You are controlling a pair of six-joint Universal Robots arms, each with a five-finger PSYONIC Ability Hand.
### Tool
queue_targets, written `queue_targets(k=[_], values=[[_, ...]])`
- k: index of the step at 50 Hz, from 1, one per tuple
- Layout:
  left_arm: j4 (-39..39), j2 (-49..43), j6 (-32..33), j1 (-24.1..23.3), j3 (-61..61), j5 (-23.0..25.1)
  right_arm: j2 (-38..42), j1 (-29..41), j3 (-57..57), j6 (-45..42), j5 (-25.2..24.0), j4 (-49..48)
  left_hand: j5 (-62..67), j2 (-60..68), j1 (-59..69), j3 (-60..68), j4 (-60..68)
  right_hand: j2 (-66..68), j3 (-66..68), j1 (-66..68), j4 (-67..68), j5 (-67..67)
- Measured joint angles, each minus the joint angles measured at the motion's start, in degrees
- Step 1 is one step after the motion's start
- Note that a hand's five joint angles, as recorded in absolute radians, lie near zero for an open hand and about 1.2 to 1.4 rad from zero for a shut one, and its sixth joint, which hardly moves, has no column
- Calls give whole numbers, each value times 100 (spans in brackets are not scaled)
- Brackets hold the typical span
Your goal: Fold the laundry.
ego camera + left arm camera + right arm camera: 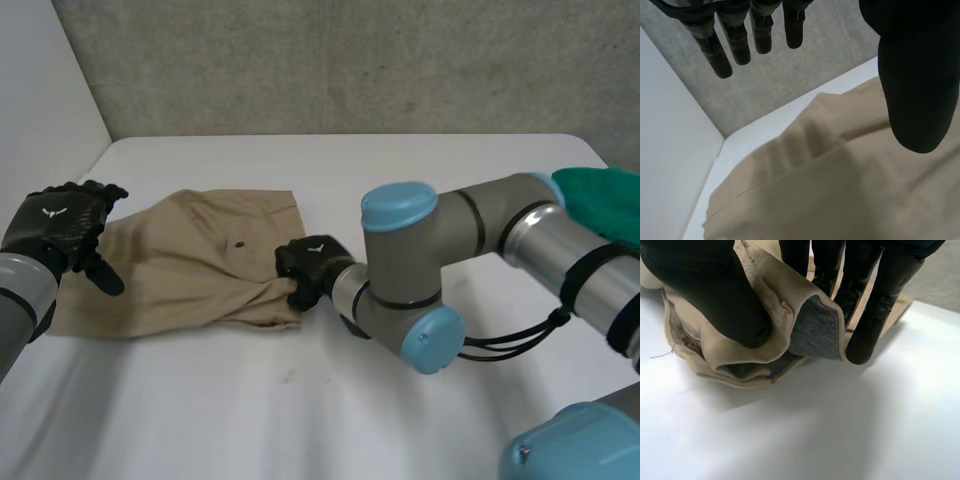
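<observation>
Tan shorts (190, 262) lie crumpled on the white table (400, 180), left of centre. My right hand (306, 268) is at their right edge, thumb and fingers pinching a bunched fold of the tan cloth (765, 325) with a blue-grey inner lining. My left hand (62, 228) hovers above the shorts' left end with its fingers (730, 40) straight and spread, thumb apart, holding nothing; the tan cloth (840, 190) lies below its palm.
A green cloth (605, 200) lies at the table's right edge, behind my right arm (470, 250). A grey wall stands beyond the table's far edge, and a white wall runs along its left side.
</observation>
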Motion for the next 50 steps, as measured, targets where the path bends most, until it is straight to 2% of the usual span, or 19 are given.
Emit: queue_targets(k=[2,7,10,11,15,17,18,19,21,23,25,26,28,29,38,44,50], values=[[-1,-3,2,-33,22,-3,-156,-64,109,-75,59,37,1,0,0,0,0,0,0,0,6,9],[-3,-22,5,-227,104,-11,-1267,-554,1005,-597,122,18,1,0,0,0,0,0,0,81,20,46],[-3,-36,6,-395,151,-17,-2129,-1040,1864,-1373,47,16,1,0,0,0,0,0,0,81,20,67],[-3,-36,6,-395,151,-17,-2129,-1040,1864,-1373,47,16,1,0,0,0,0,0,0,81,20,67],[-3,-41,7,-567,176,-20,-2992,-1661,3182,-2988,-58,204,1,0,0,0,0,0,0,156,20,92],[-3,-44,8,-596,174,-19,-3061,-1712,3316,-3165,-63,252,1,0,0,0,0,0,0,156,20,92],[-3,-47,10,-623,171,-19,-3302,-1894,3792,-3818,-71,446,2,0,0,0,0,0,0,156,20,92],[-3,-47,10,-623,171,-19,-3302,-1894,3792,-3818,-71,446,2,0,0,0,0,0,0,156,20,92],[-5,-60,22,-708,160,-16,-3680,-2167,4510,-4822,-78,815,1,0,0,0,0,0,0,156,20,92],[-9,-87,35,-807,152,-14,-3971,-2362,4953,-5417,-110,1027,1,0,0,0,0,-358,-194,-282,-341,-268],[-13,-138,46,-931,150,-14,-4166,-2461,5145,-5590,-162,1028,1,0,0,0,0,-3304,-2954,-2992,-3095,-2998],[-13,-138,46,-931,150,-14,-4166,-2461,5145,-5590,-162,1028,1,0,0,0,0,-3304,-2954,-2992,-3095,-2998],[-19,-240,60,-1146,158,-24,-4479,-2564,5281,-5430,-280,801,1,0,0,0,0,-5201,-4978,-4173,-5132,-4927],[-23,-287,64,-1241,165,-32,-4578,-2584,5282,-5263,-326,679,1,0,0,0,0,-5416,-5211,-4251,-5403,-5159],[-46,-768,71,-1902,443,-104,-4937,-2625,4931,-3317,-730,-125,1,0,18,0,0,-5505,-5315,-4261,-5468,-5224],[-97,-1376,68,-2222,865,-132,-4564,-2574,4740,-2905,-767,-167,25,112,157,62,96,-5505,-5315,-4261,-5468,-5224],[-201,-2189,155,-2406,1387,-442,-3800,-2532,4593,-2915,-706,-186,550,635,749,584,655,-5491,-5301,-4261,-5468,-5224]])
